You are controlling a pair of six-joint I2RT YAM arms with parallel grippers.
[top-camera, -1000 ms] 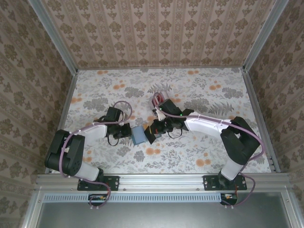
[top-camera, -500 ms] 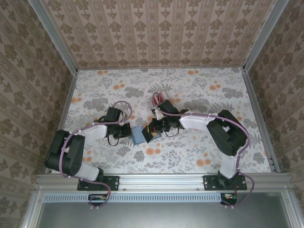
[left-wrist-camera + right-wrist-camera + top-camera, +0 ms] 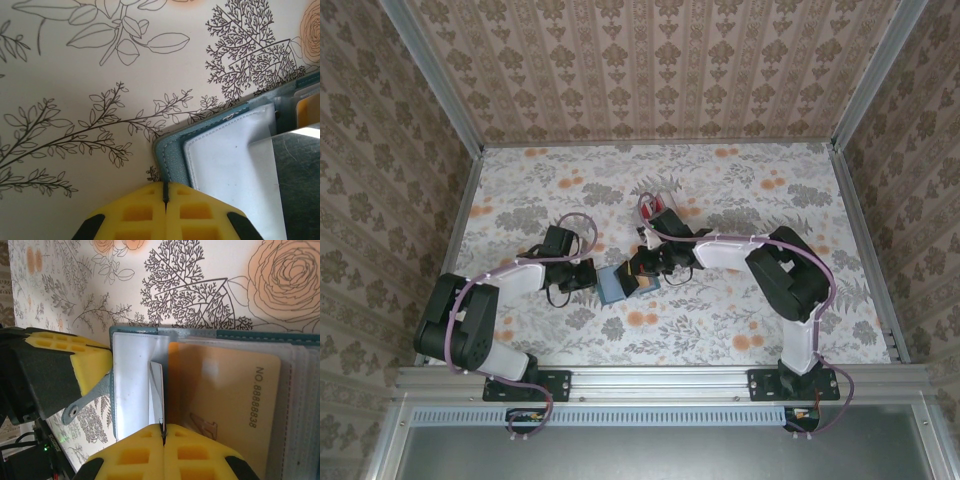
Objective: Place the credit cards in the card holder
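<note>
Right hand point(image 3: 163, 429) pinching credit card point(image 3: 156, 390) at open card holder point(image 3: 260, 336), tan card point(image 3: 220, 385) in its pocket, left hand point(image 3: 165, 186) closed

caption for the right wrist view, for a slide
Right gripper with jaws shut on a thin edge-on card at a pocket of the open teal bifold card holder

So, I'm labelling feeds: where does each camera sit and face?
Top: overhead, behind left arm and right arm, looking down at the table; both show.
Left wrist: on that arm, down past the shut left tool at the wallet corner.
Right wrist: on that arm, down past the right tool, shut on a card, at the open wallet.
Shared: both wrists see the wallet; the right also sees the left tool.
</note>
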